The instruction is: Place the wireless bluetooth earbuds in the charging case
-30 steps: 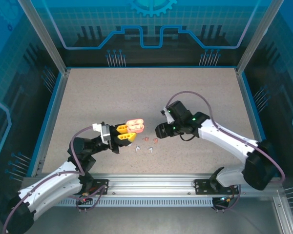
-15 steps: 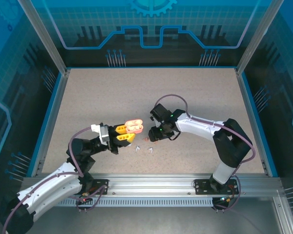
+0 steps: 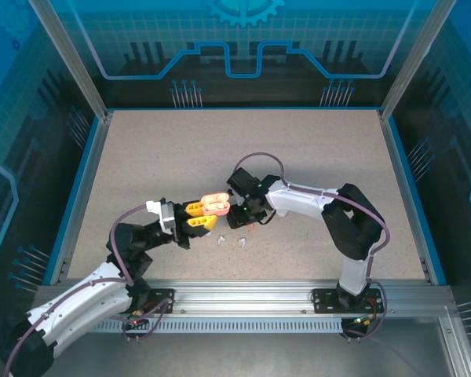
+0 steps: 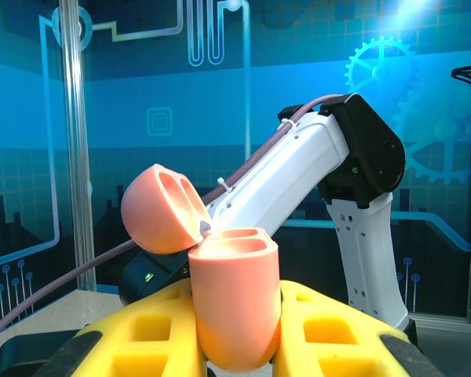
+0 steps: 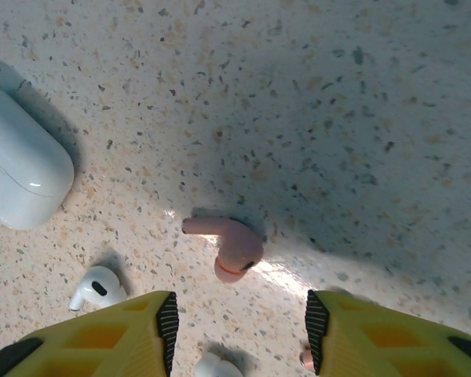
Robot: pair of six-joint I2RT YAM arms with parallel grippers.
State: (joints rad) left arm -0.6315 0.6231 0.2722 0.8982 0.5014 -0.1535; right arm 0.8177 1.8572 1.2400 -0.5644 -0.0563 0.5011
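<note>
A salmon charging case (image 4: 234, 302) stands upright with its lid (image 4: 158, 206) flipped open and two empty wells showing. My left gripper (image 4: 234, 338) is shut on its body, and it holds the case (image 3: 216, 203) well above the table. My right gripper (image 5: 239, 334) is open and points down over a salmon earbud (image 5: 231, 245) that lies on the table just beyond its fingertips. A white earbud (image 5: 98, 287) lies to its left, and another white earbud (image 5: 216, 366) lies between the fingers (image 5: 163, 330). From above, my right gripper (image 3: 239, 218) hovers right beside the case.
A shut white case (image 5: 20, 161) lies on the speckled table at the upper left of the right wrist view. Two white earbuds (image 3: 220, 238) (image 3: 241, 241) lie in front of the grippers. Blue walls ring the table (image 3: 314, 157).
My right arm has swung left and down over the earbuds, close to the held case, and its jaws have narrowed. The left arm and case have stayed put.
</note>
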